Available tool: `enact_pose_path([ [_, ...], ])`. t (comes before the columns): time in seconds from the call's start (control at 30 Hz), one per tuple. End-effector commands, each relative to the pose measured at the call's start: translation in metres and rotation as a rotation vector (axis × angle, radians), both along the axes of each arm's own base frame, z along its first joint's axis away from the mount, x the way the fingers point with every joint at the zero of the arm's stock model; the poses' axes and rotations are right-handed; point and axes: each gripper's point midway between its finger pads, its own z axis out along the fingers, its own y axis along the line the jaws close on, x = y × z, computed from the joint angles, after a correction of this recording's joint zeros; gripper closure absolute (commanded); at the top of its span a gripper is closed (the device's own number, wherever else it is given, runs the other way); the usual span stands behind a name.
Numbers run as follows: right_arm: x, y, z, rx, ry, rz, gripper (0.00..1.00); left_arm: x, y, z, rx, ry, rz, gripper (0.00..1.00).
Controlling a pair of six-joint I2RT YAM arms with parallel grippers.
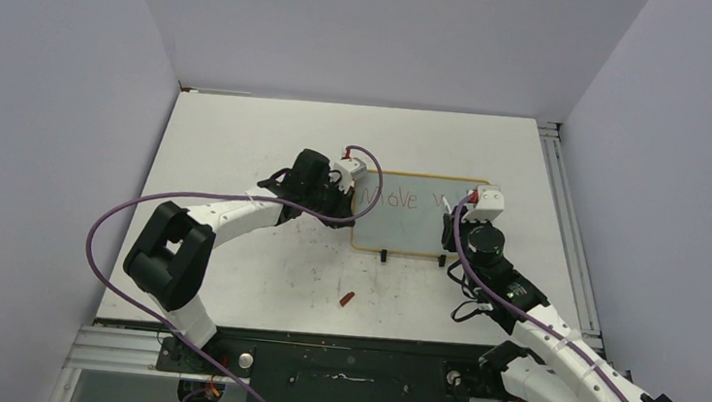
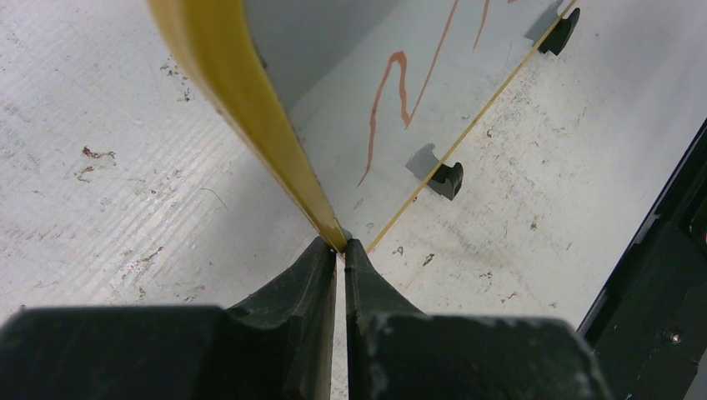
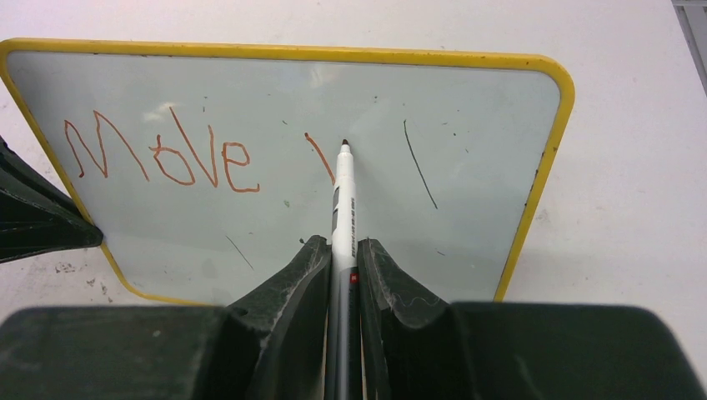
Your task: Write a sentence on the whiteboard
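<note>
A small red object (image 1: pixel 346 299) is seen lying on the table (image 1: pixel 241 133) nearest the arms. Beyond it, mid-table, a marker (image 3: pixel 343 200) is clamped in the closed right gripper (image 3: pixel 342 250) — tip at the whiteboard (image 3: pixel 467 217), just past the sentence (image 3: pixel 167 154), where "Move" is written — while the board's yellow left edge is pinched by the left gripper (image 2: pixel 340 250).

whiteboard (image 1: pixel 404 231): mid-table | left gripper (image 1: pixel 354 199): at its left edge | right gripper (image 1: pixel 448 227): at its right part
</note>
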Motion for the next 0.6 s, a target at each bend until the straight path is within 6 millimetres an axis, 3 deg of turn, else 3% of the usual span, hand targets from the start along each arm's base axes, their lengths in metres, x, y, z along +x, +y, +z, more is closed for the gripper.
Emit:
enact_pose_path([
  [0.0, 0.002, -0.009, 0.008, 0.025, -0.019, -0.052, 0.95, 0.005, -0.005, 0.020, -0.013, -0.058, -0.019, 0.96],
  [0.37, -0.012, -0.014, -0.022, 0.041, 0.065, -0.074, 0.95, 0.004, -0.006, 0.020, -0.013, -0.059, -0.020, 0.96],
  [0.57, -0.012, -0.014, -0.027, 0.044, 0.077, -0.078, 0.95, 0.004, -0.006, 0.021, -0.014, -0.060, -0.020, 0.96],
])
